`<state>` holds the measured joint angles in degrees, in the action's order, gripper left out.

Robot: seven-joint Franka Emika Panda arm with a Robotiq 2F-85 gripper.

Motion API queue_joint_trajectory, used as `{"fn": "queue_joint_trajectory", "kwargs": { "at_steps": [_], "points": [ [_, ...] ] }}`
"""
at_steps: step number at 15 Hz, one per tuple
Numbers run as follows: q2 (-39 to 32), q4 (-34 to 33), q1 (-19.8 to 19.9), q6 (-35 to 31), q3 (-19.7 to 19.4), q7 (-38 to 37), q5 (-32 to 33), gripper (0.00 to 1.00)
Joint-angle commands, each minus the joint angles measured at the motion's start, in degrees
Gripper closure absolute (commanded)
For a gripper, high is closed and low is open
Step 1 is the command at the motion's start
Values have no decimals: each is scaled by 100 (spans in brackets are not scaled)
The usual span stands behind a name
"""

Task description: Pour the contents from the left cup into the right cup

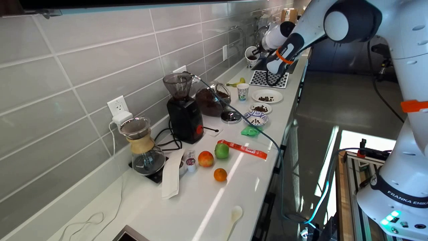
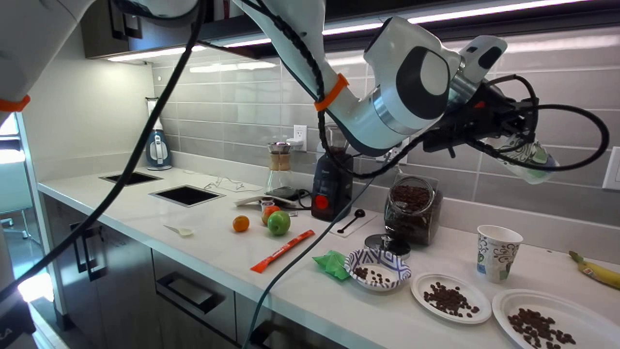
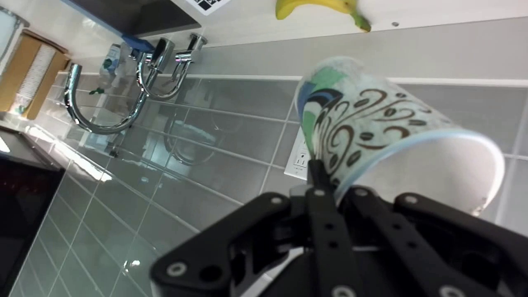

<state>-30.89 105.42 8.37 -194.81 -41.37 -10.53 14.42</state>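
Two paper cups with a leaf-and-swirl print show; which the task calls left or right I cannot tell. The standing cup point(image 2: 496, 257) is upright on the counter, also visible as the upright cup point(image 1: 243, 93); its contents are hidden. My gripper point(image 3: 317, 167) is shut on the wall of the held cup point(image 3: 363, 115), near the rim. That cup is tilted well over, high beside the tiled wall, past the standing cup. Dark brown contents show in the tilted cup's mouth point(image 1: 251, 57). In the wrist view a few brown specks sit at its rim.
A banana point(image 2: 600, 272) lies beyond the standing cup. In front are a large plate point(image 2: 588, 312), a small plate point(image 2: 472, 291) and a patterned bowl point(image 2: 390, 285), all with brown beans. A glass jar point(image 2: 414, 218) and grinder point(image 2: 332, 189) stand by the wall.
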Motion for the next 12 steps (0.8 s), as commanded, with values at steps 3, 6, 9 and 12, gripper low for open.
{"fn": "queue_joint_trajectory", "kwargs": {
  "at_steps": [3,6,9,12],
  "points": [
    [-287,-21,-271,-125,-342,-1,-189,96],
    [-391,-48,-367,-222,-462,50,-211,99],
    [-517,-16,-434,-375,-528,303,-78,99],
    [-889,-118,-712,-712,-917,498,-316,99]
  ]
}}
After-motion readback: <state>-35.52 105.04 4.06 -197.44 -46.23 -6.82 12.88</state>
